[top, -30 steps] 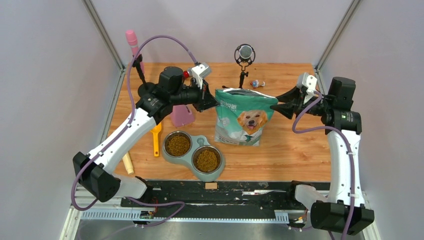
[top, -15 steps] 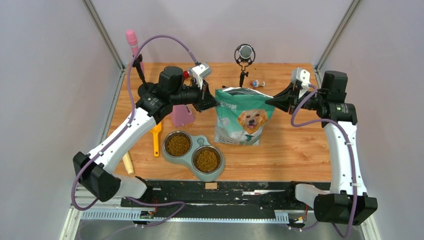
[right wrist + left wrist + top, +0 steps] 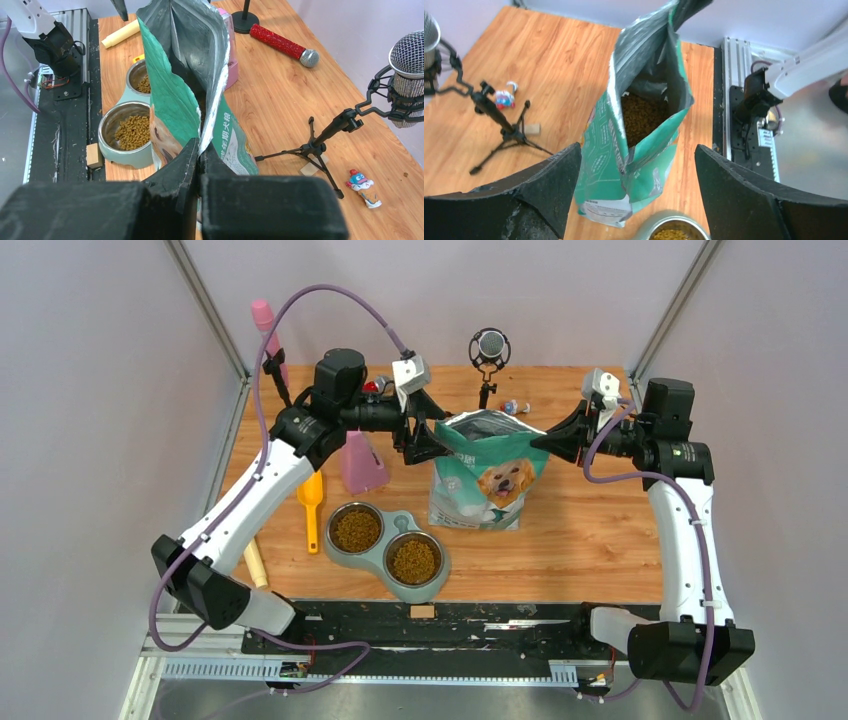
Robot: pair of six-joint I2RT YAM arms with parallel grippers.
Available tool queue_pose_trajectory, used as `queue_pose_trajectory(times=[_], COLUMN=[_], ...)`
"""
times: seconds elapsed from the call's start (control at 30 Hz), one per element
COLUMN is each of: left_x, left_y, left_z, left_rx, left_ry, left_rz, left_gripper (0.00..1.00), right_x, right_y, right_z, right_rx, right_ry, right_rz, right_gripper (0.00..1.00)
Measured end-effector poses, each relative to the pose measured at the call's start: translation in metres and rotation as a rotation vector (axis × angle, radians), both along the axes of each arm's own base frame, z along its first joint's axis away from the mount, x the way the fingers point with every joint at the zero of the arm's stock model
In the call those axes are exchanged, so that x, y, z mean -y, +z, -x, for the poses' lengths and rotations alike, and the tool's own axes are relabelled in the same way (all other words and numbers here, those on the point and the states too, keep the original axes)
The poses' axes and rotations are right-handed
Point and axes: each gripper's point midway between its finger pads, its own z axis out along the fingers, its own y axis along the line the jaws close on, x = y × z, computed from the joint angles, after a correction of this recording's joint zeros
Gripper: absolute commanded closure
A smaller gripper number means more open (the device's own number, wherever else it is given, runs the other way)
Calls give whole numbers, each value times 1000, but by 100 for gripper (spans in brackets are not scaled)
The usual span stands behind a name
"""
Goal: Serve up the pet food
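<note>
A teal and silver bag [image 3: 490, 475] stands upright near the middle of a wooden desk [image 3: 600, 520]. Its front carries a picture of a golden dog. White Chinese characters run down one side, the legible ones reading 年期犬粮. No other writing is legible.

The bag's top is open. The left wrist view looks down into it and shows the pet food [image 3: 641, 117], a heap of small brown pellets, low inside. More of the same pellets fill both steel cups of a pale green double bowl [image 3: 388, 545], which sits on the desk in front of the bag, to its left.

The right hand [image 3: 545, 443] is pinched tight on the top right edge of the bag, its fingers [image 3: 187, 160] pressed together on the foil. The left hand [image 3: 425, 443] is spread wide and grips nothing. It hovers just beside the top left corner of the bag, above the pellets, and from its own camera the bag's mouth shows between its two dark fingers [image 3: 554, 185].

Also on the desk are a yellow scoop [image 3: 312, 502], a pink bottle [image 3: 362, 462], a cream stick [image 3: 256, 565], a microphone on a small black tripod [image 3: 489, 348], a red glittery microphone [image 3: 282, 44] and a tiny toy figure [image 3: 361, 186]. A pink microphone [image 3: 263, 320] stands at the back left corner.

The desk is warm orange-brown wood grain. Plain pale lilac walls close it in on three sides, with metal rails at the corners and a black and silver rail along the near edge
</note>
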Motion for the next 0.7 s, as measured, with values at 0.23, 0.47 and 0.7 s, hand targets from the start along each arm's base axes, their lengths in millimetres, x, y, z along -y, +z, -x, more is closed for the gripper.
queue_pose_trajectory(times=[0.23, 0.47, 0.7], left_x=[7, 20, 24], left_y=[-7, -30, -28], left_z=[5, -8, -2], left_rx=[183, 200, 216], left_ry=[-198, -296, -349], left_rz=[-48, -88, -72], left_gripper=[6, 32, 100], right_x=[0, 0, 3], right_y=[1, 1, -1], right_z=[2, 1, -6], right_rx=[-22, -41, -56], right_ry=[-4, -10, -40], right_rz=[-4, -6, 6], right_gripper=[100, 100, 100])
